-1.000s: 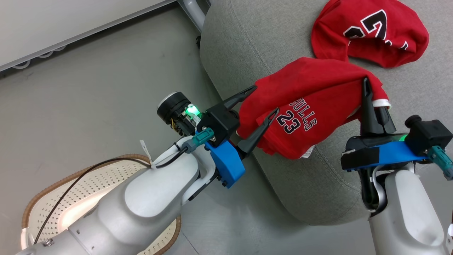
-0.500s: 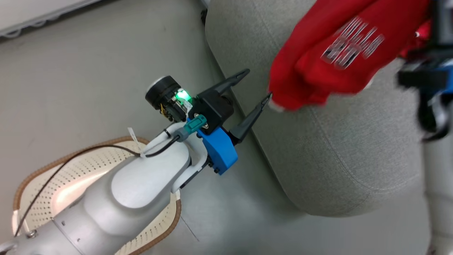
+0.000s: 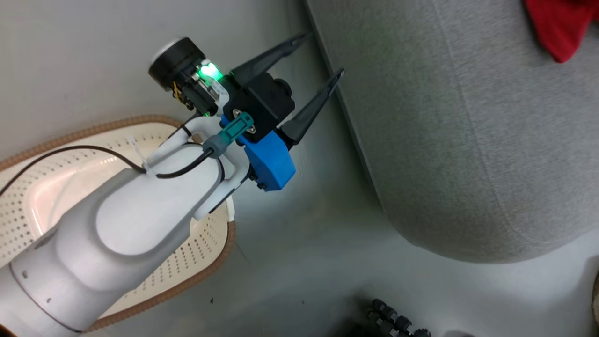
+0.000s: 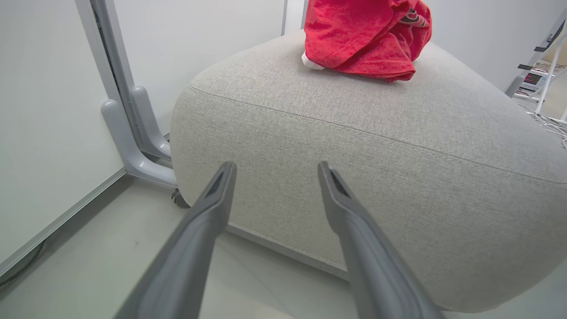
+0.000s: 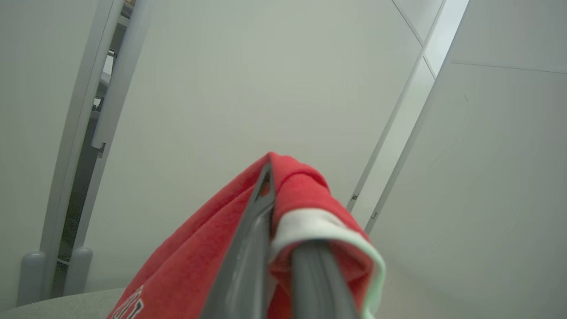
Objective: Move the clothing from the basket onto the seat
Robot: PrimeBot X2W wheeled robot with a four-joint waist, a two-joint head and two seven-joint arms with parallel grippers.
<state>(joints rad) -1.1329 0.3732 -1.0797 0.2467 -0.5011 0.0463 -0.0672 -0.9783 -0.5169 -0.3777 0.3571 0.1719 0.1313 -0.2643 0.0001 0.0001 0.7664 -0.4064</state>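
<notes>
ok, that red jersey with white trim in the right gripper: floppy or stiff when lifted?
Probably floppy: the red white-trimmed jersey drapes over the shut right gripper and hangs. Likely light: a pinch at its edge holds it. Would likely slump, not roll, on the grey fabric seat.

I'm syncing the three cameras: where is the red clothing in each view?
Head view: red clothing, top right corner, against the seat.
Left wrist view: top centre, on the seat.
Right wrist view: bottom centre, pinched in the right gripper.
Shared landmark: the grey seat.
</notes>
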